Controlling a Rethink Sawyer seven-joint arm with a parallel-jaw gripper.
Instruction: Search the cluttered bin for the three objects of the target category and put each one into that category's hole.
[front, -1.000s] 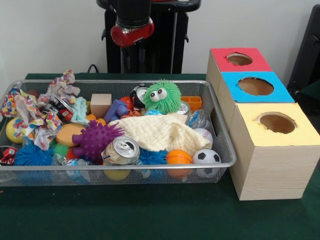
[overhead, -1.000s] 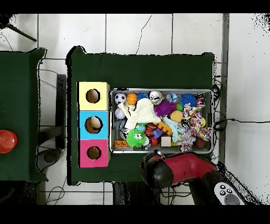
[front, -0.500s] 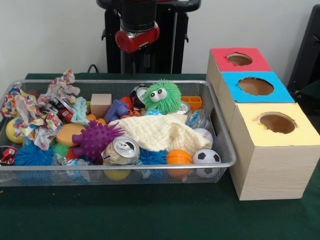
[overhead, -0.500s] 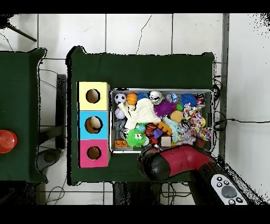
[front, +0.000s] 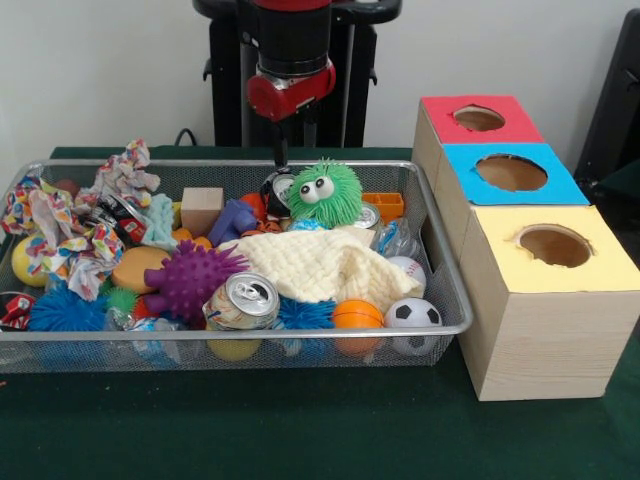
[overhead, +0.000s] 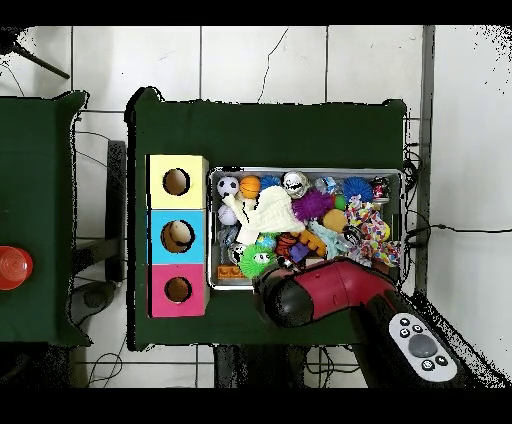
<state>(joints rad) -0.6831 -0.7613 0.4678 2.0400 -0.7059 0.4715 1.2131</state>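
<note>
Clutter fills the wire bin (front: 440, 262) on the green worktop (front: 300, 430). Our claw (front: 283, 152) hangs at its 12 o'clock rim beside the green fuzzy toy (front: 324, 193); its fingers are apart. We should descend slowly, singling out 1 target. The 3 holed boxes (front: 520, 230) wait at 3 o'clock.

A green fuzzy toy (front: 325, 193), purple spiky ball (front: 190, 278), cream knitted cloth (front: 320, 264), black-and-white football (front: 413, 314); box (front: 530, 240) tops are red, blue, yellow.

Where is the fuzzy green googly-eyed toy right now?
In the front view, the fuzzy green googly-eyed toy sits at the far side of the wire mesh bin, right of centre, behind the cream knitted cloth and beside the orange block.
</note>
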